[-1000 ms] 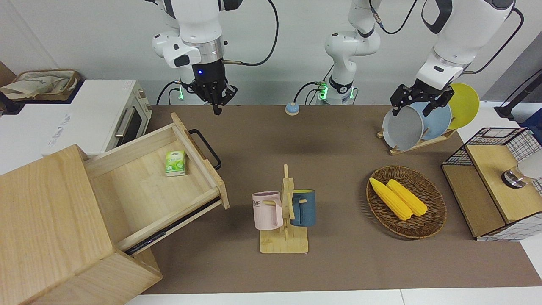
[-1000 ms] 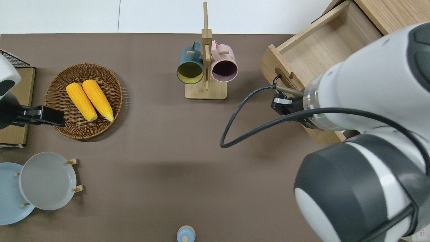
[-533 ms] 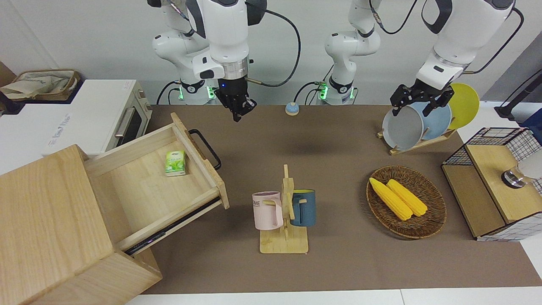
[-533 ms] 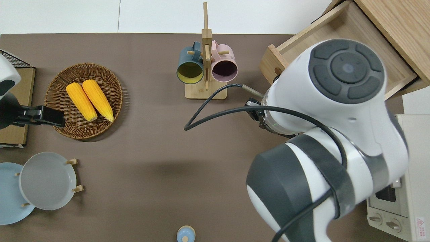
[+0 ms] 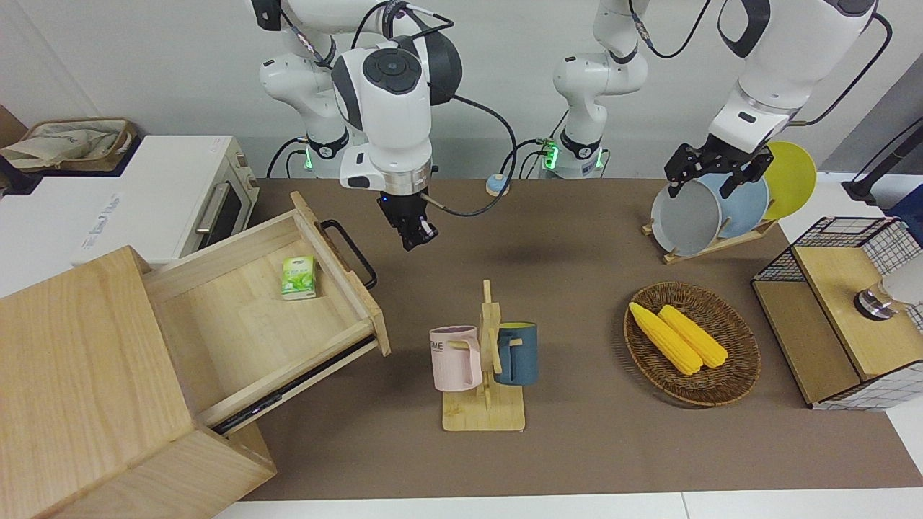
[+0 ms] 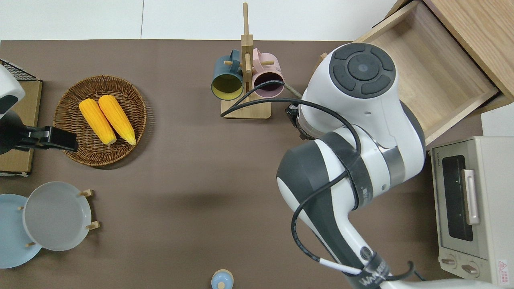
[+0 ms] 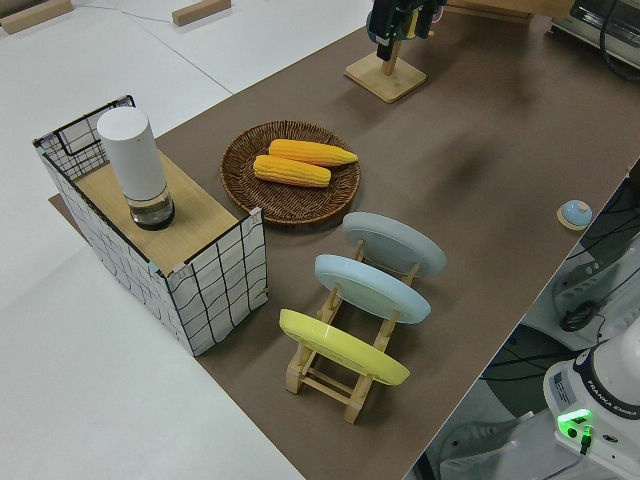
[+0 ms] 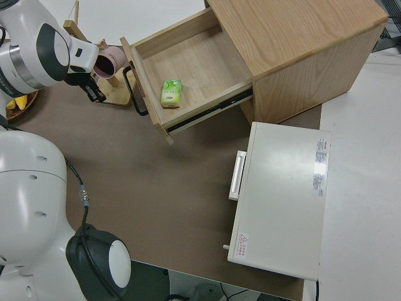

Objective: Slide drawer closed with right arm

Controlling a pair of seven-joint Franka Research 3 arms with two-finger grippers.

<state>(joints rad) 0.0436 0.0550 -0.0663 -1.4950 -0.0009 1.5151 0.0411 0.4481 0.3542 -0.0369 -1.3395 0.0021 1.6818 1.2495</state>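
Your drawer (image 5: 263,303) stands pulled wide out of the cabinet (image 5: 86,382) at the right arm's end of the tabletop (image 5: 577,238), a small green carton (image 5: 298,277) lying inside. The right claw (image 5: 417,239) hangs at about 2 o'clock from the black handle (image 5: 351,252) in the front view, apart from it; it is clenched. The left arm is parked.

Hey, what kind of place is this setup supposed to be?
Probably a robot lab's mock kitchen: two arms work a brown table holding a white oven, a plate rack, a mug stand and an open wooden drawer.
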